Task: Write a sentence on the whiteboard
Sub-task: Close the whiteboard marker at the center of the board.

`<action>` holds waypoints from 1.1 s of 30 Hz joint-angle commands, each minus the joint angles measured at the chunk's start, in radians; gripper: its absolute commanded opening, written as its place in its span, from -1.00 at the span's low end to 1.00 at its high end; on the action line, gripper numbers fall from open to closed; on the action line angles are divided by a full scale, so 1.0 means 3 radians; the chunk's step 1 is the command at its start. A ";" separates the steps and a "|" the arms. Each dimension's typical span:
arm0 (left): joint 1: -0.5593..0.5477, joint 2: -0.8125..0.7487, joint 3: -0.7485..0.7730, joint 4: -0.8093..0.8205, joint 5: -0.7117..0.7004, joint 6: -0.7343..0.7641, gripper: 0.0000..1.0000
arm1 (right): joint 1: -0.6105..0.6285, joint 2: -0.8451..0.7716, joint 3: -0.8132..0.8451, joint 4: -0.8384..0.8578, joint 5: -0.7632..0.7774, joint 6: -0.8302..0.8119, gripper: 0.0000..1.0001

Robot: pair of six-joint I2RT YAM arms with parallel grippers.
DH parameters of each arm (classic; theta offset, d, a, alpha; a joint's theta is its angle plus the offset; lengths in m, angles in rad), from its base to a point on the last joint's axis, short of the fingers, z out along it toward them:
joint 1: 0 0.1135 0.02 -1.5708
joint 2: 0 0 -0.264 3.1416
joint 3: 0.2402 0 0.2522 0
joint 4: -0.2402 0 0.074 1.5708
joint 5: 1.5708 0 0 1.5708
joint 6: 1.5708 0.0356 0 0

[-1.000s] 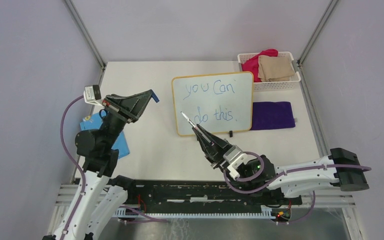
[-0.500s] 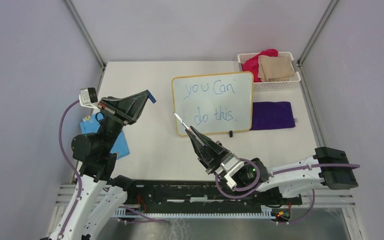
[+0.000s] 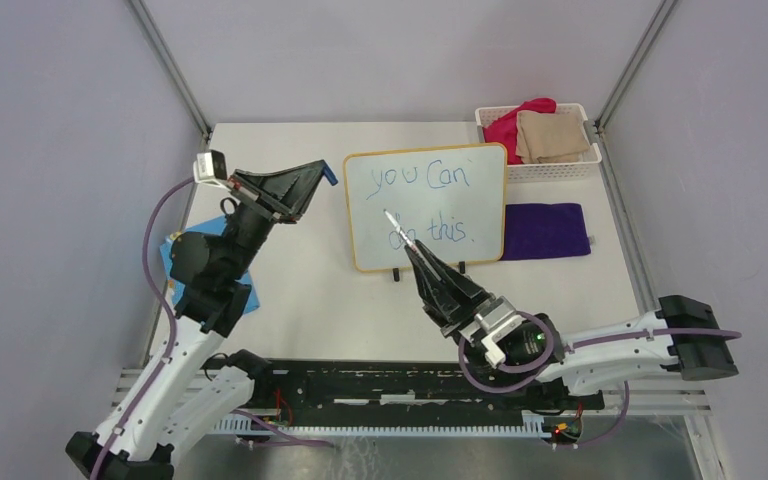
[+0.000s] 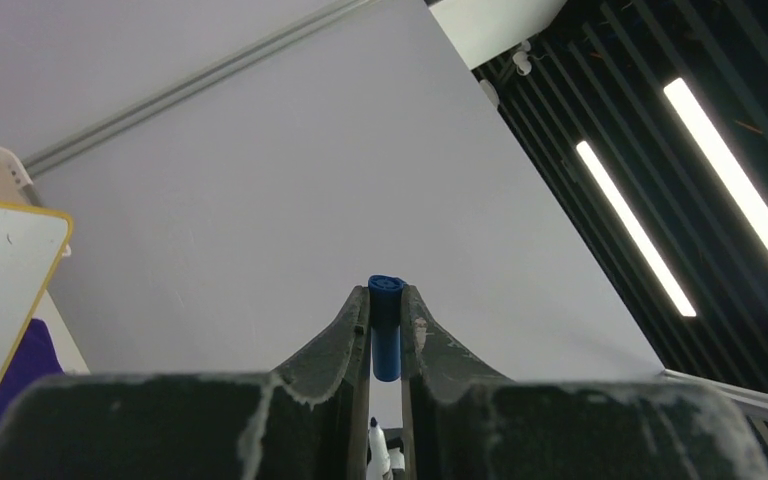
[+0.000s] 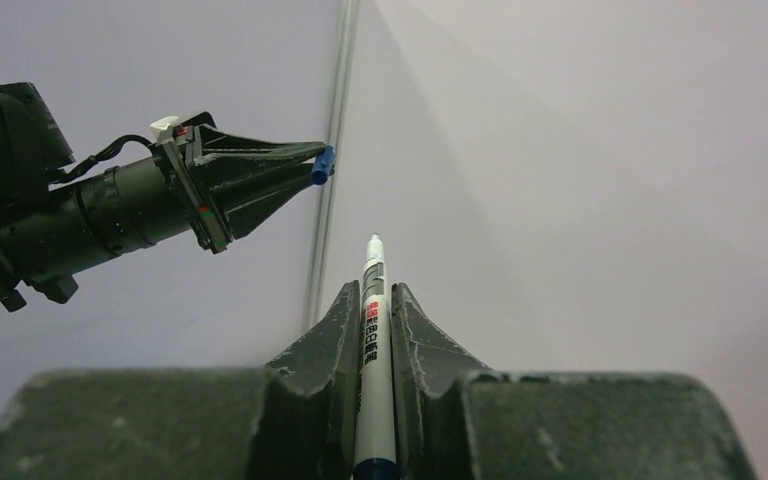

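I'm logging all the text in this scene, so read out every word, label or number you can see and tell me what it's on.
"you Can" – blue handwriting, upper line on the whiteboard.
"do this." – lower line on the same board; the marker crosses the "do".
Red and black print on the marker's white barrel, seen in the right wrist view – too small to read.
Blue cap – no print visible.

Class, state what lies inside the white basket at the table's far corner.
Inside the basket: a pink-red cloth and a folded beige cloth. The floor beneath them is covered.
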 commanded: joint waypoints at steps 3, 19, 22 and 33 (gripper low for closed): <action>-0.0350 0.0263 0.0210 0.0331 -0.0153 0.0003 -0.96 | 0.0022 -0.0301 -0.0204 0.0005 0.0302 -0.0165 -1.00; -0.0460 0.0177 0.0225 0.0117 -0.0344 0.0097 -0.96 | 0.0034 -0.0039 0.0125 -0.0089 0.0118 0.0020 -1.00; -0.0460 0.0132 0.0223 0.0049 -0.0352 0.0120 -0.96 | 0.0032 0.0071 0.0266 -0.0073 0.0063 0.0039 -1.00; -0.0463 -0.0016 0.0225 -0.0126 -0.0345 0.0183 -0.96 | 0.0031 0.0378 0.0580 -0.0037 0.0016 0.0053 -1.00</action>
